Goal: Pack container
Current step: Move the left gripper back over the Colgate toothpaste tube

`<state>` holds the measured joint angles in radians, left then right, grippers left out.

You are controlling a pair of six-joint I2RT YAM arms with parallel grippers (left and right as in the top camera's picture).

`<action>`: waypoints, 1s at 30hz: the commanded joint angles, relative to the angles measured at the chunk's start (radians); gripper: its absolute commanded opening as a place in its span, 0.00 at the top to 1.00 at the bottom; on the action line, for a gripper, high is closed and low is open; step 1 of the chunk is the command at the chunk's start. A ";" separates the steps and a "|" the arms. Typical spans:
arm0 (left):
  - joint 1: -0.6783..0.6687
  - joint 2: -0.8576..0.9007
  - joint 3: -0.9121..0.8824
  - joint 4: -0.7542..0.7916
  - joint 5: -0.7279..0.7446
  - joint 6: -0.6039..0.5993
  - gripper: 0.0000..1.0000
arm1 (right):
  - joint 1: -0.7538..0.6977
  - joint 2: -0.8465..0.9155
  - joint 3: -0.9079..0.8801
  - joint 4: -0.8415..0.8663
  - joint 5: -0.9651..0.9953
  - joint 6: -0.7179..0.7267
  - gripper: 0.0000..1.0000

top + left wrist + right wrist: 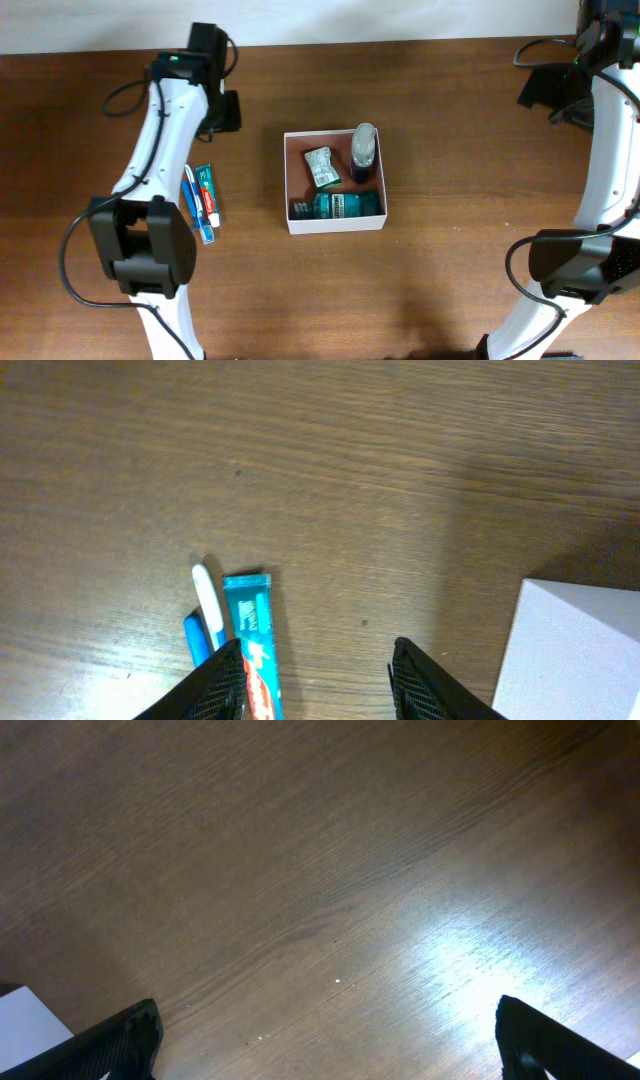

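The container is a shallow white-walled box with a reddish inside, at the table's middle. In it lie a green-and-white packet, a dark bottle with a grey cap and a teal bottle on its side. Left of it, a teal toothpaste tube and a blue-white toothbrush rest on the wood. My left gripper hovers open above the table; the tube and brush lie by its left finger, and the container's corner is at its right. My right gripper is wide open over bare wood.
The left arm reaches along the table's left side, its gripper at the back left of the container. The right arm stands at the far right edge. A white corner shows at the right wrist view's lower left.
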<state>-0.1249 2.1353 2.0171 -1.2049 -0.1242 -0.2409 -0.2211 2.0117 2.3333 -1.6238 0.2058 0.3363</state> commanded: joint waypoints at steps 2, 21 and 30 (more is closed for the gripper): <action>0.046 -0.048 -0.005 -0.021 0.086 -0.025 0.53 | -0.003 -0.029 0.017 0.000 0.016 0.001 0.02; 0.063 -0.047 -0.333 -0.010 0.157 -0.024 0.54 | -0.003 -0.029 0.017 0.000 0.016 0.001 0.02; 0.069 -0.047 -0.357 0.027 0.155 -0.024 0.52 | -0.003 -0.029 0.017 0.001 0.016 0.001 0.02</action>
<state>-0.0643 2.1147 1.6768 -1.1885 0.0200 -0.2550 -0.2211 2.0113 2.3333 -1.6238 0.2058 0.3359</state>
